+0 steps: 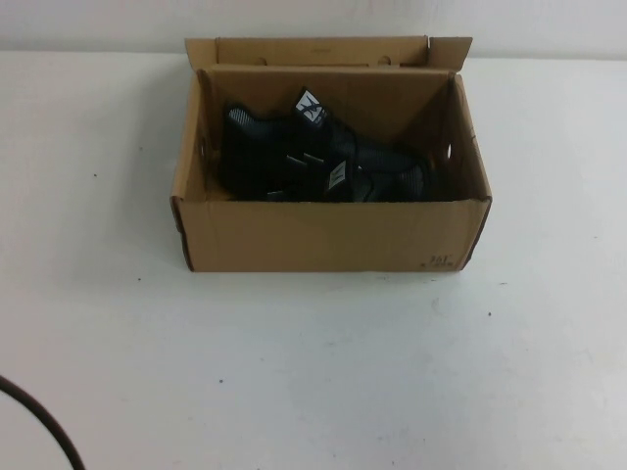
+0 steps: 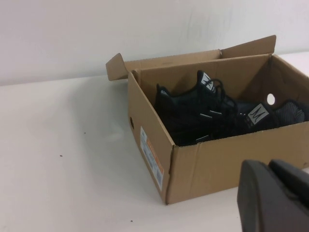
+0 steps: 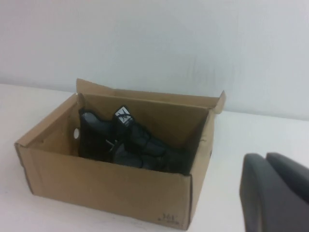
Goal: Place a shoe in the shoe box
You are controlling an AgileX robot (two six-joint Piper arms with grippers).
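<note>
White table (image 1: 313, 372) against a pale wall | shoe box (image 1: 333, 235) stood open at the far middle, lid flap up behind | shoe (image 1: 284, 147) lay inside beside its twin | left gripper (image 2: 277, 203) fingers together, near the box | right gripper (image 3: 275, 193) fingers together, near the box

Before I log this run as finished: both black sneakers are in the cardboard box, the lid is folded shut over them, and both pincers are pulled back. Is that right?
Not quite. The lid is open, standing up behind the box; the high view shows the sneakers uncovered inside. The rest holds: the left pincer and right pincer are shut, back from the box.
</note>
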